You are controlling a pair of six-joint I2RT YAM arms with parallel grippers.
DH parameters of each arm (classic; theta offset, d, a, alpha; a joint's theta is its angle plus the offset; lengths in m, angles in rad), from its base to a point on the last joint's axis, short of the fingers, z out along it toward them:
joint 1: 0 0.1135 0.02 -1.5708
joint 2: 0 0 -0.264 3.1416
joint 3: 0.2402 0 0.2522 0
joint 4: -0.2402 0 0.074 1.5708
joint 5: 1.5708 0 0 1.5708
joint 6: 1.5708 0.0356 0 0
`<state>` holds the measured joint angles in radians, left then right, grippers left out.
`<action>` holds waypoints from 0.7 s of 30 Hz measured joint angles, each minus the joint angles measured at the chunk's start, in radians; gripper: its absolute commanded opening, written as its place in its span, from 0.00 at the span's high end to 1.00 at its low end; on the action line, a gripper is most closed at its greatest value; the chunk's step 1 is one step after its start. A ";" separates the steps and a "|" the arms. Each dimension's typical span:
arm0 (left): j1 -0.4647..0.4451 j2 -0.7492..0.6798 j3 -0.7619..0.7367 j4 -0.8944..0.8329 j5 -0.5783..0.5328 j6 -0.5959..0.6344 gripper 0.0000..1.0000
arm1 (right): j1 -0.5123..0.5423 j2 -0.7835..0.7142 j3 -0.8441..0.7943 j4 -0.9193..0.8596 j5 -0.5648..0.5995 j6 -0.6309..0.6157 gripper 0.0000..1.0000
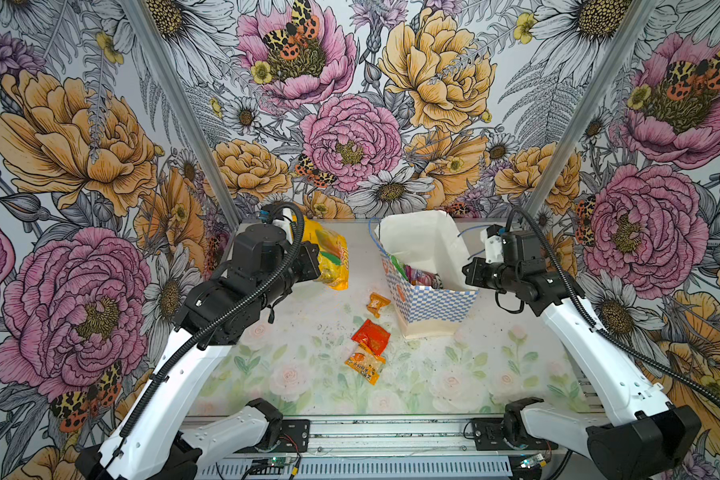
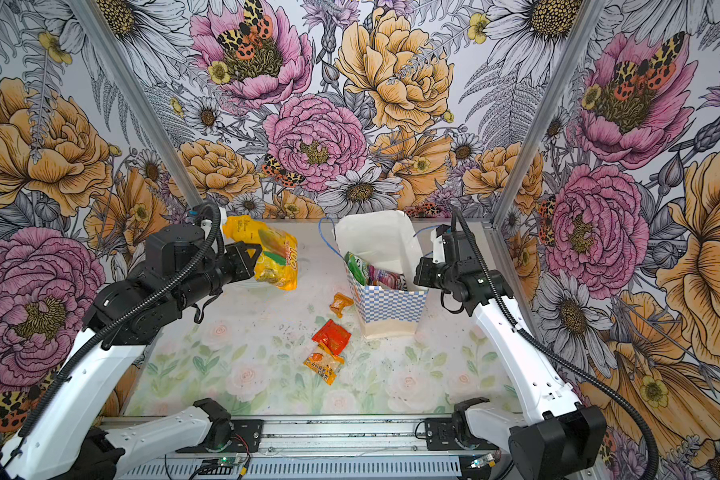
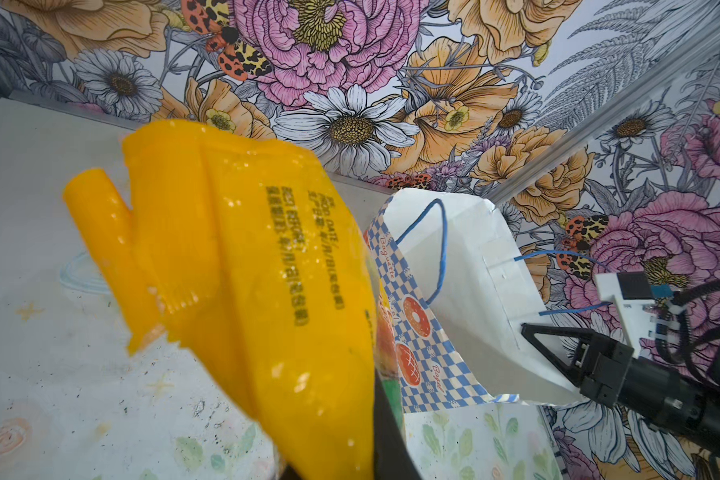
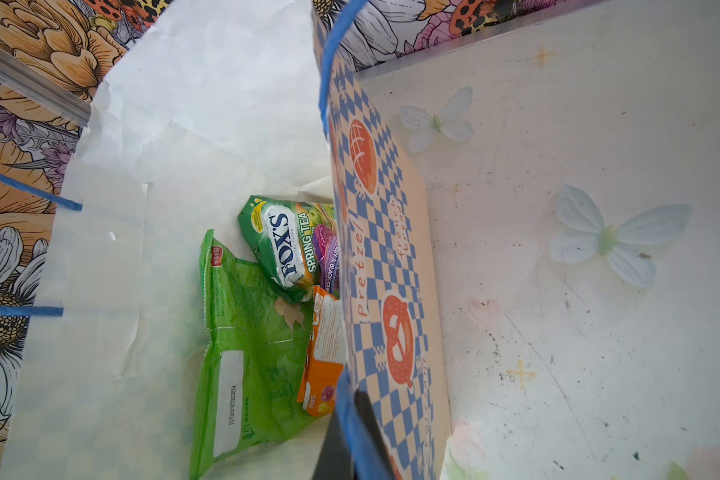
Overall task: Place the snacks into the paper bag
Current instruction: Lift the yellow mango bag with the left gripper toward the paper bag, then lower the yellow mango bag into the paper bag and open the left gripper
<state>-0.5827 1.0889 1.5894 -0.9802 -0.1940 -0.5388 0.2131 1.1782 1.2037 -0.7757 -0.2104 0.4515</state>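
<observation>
At the back left, the left gripper pinches a large yellow packet above the table. Near the middle three small snacks lie loose: an orange sweet, a red packet and an orange packet. Right of them the paper bag stands upright with a green packet inside. The right gripper is clamped on its right rim.
</observation>
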 measured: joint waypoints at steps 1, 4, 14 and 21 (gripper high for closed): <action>-0.013 0.017 0.023 -0.002 -0.005 0.005 1.00 | 0.000 0.000 0.002 -0.003 0.000 0.000 1.00; -0.056 0.080 0.106 -0.010 -0.031 0.019 1.00 | 0.000 0.000 0.008 -0.008 0.000 0.000 1.00; -0.269 0.299 0.389 -0.013 -0.076 0.082 1.00 | 0.011 0.007 0.039 -0.033 0.000 0.000 1.00; -0.329 0.429 0.564 -0.013 -0.098 0.114 1.00 | 0.040 0.022 0.052 -0.035 0.008 0.000 1.00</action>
<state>-0.9119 1.5177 2.1532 -0.9928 -0.2916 -0.4252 0.2535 1.2003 1.2560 -0.8104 -0.2028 0.4519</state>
